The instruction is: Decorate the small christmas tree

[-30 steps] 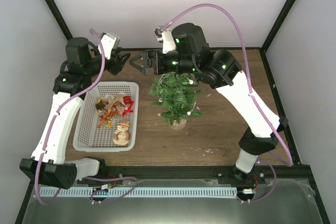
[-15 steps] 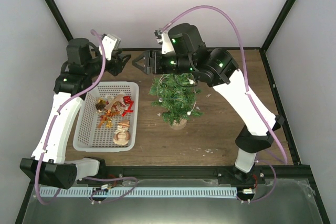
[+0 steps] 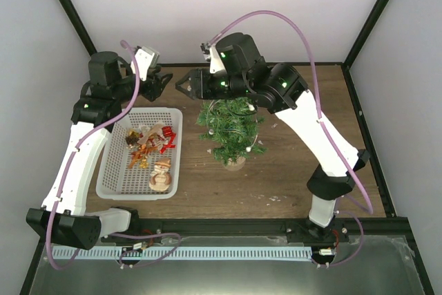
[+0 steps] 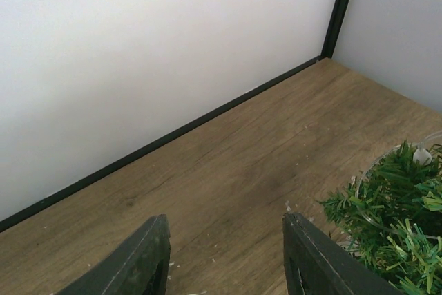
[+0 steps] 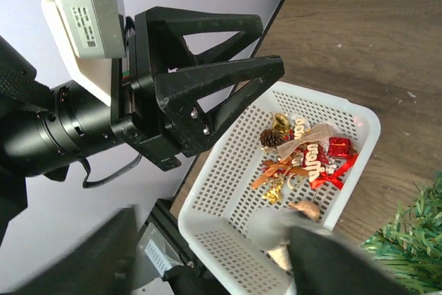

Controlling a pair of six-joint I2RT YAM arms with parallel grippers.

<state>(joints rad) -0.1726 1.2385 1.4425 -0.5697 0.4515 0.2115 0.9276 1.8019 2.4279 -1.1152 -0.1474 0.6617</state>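
Centrally, the small christmas tree (image 3: 231, 126) is seen standing upright on its round wooden base on the table (image 3: 297, 170), just right of a white basket (image 3: 114, 153). In the basket, a snowman figure (image 3: 162, 174) is laid at the near end and a cluster of red and gold decorations (image 3: 148, 139) is gathered toward the far end.

Both arms are raised over the far side of the table, behind the basket and the tree. The left end effector (image 3: 160, 82) and the right end effector (image 3: 183, 86) are pointed at each other, tips close together but apart.

The left end effector is spread, and only bare table is seen between its fingers (image 4: 141, 267). The right end effector is partly open and closing. Its fingers (image 5: 93, 260) are blurred in the right wrist view, and a pale smear between them cannot be identified.
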